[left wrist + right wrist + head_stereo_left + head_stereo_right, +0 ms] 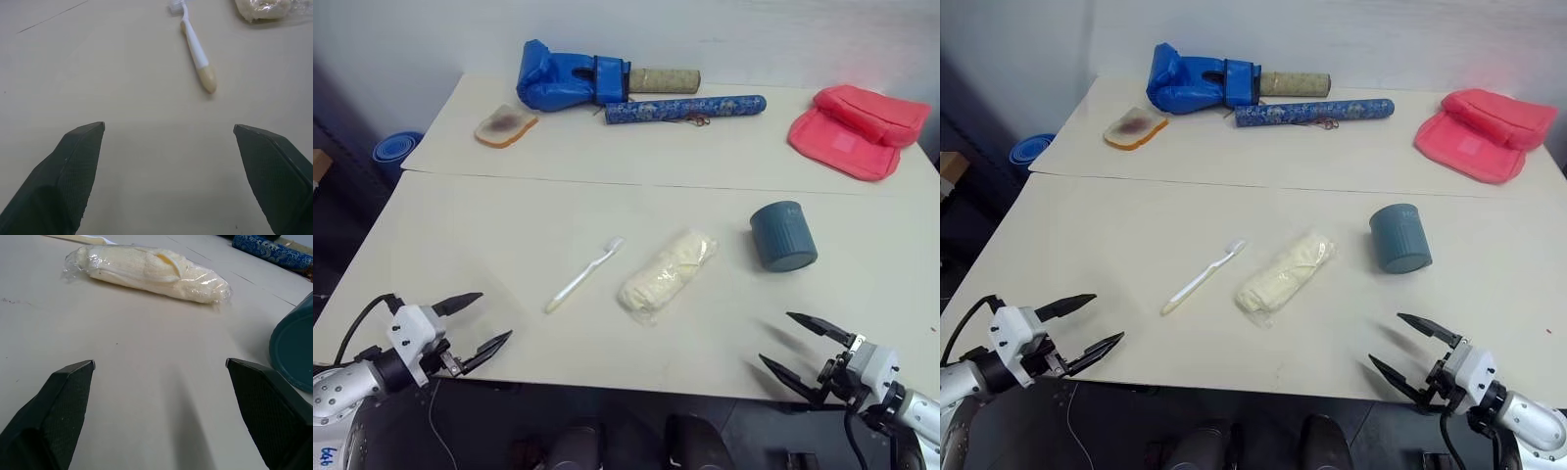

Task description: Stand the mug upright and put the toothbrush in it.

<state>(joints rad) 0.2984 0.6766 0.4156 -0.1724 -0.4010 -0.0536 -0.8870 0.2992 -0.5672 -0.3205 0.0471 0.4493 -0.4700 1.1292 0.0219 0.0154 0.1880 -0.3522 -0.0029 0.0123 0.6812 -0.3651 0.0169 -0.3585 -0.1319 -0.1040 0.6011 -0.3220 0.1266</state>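
The dark teal mug (783,235) lies on its side on the right of the near table, its flat closed end turned toward the table's front edge; that end also shows in the right wrist view (293,352). The white toothbrush (584,275) lies flat left of centre, bristle head pointing away from me, and its handle end shows ahead of my left fingers (195,49). My left gripper (494,315) hovers open at the front left edge, empty, short of the toothbrush. My right gripper (775,337) hovers open at the front right edge, empty, short of the mug.
A cream plastic-wrapped bundle (668,274) lies between toothbrush and mug. On the far table sit a blue glove-like object (570,78), a long blue patterned tube (685,109), a red pouch (860,129) and a brown-topped sponge-like piece (506,125). A seam (636,183) joins the two tables.
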